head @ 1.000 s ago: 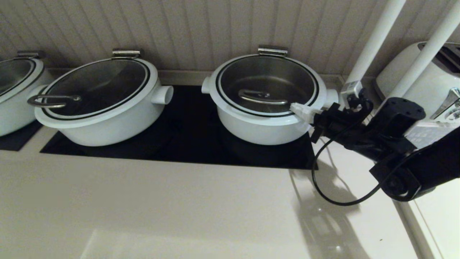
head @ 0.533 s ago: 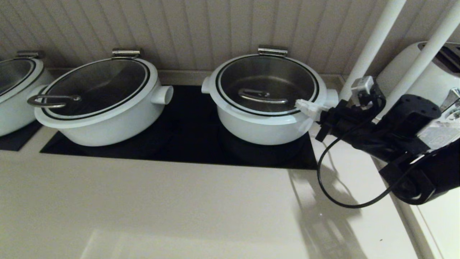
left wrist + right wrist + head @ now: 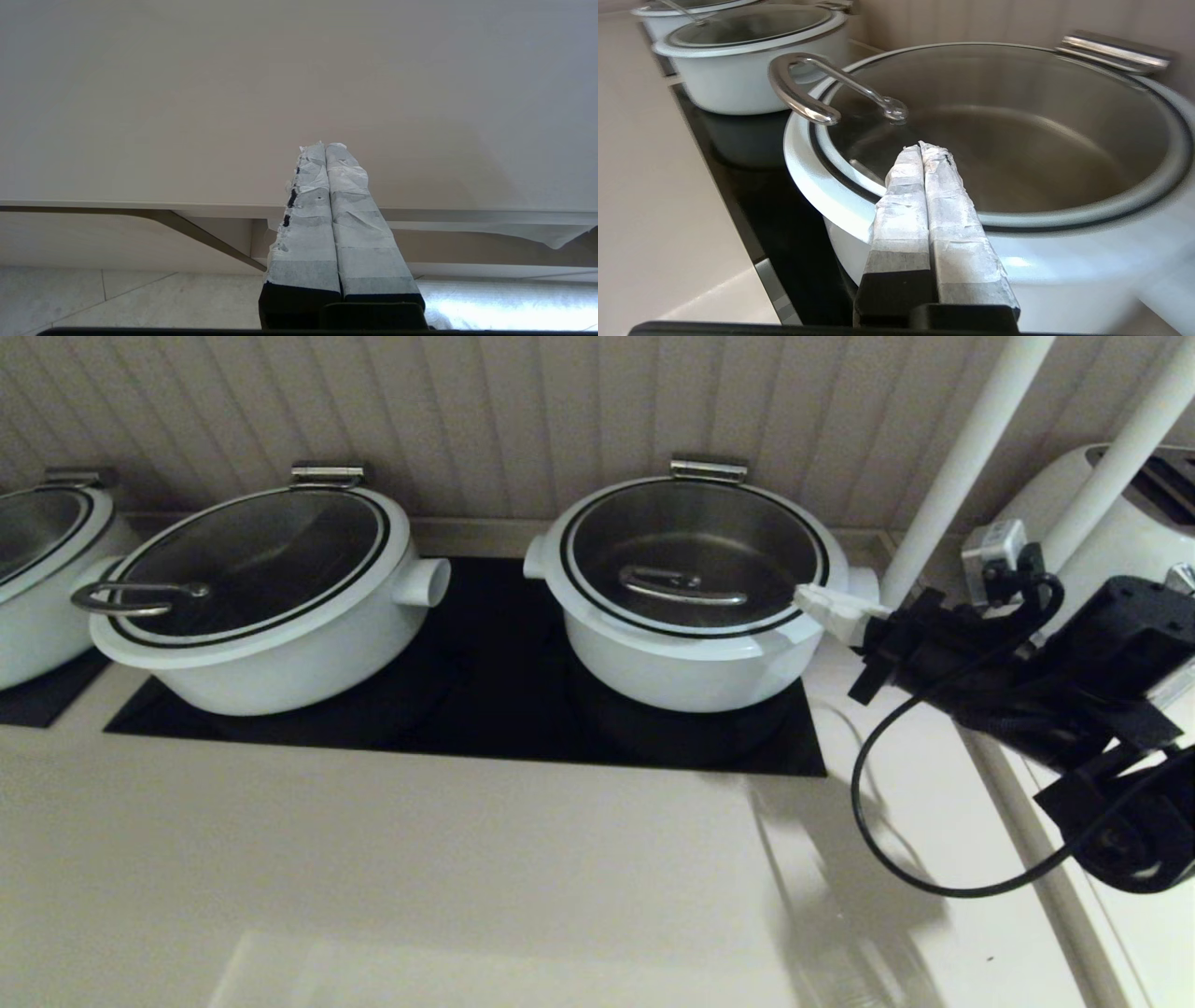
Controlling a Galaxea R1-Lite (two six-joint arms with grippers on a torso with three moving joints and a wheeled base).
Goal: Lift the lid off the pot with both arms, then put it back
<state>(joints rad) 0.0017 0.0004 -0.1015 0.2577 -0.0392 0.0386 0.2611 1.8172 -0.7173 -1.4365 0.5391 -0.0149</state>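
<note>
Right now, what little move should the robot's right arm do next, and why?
Probably keep the right gripper shut and draw it back to the right, away from the pot. The round glass lid sits closed on the round white pot, and the taped fingertips hover over its rim, holding nothing. The left gripper is parked away.

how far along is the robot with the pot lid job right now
Done, or not begun: the lid sits closed on the pot. In hand: nothing. The right gripper, jaws shut and empty, hangs at the pot's right rim. The left gripper, also shut, is off by the counter edge. Any remaining lift and replace would need a fresh grasp.
</note>
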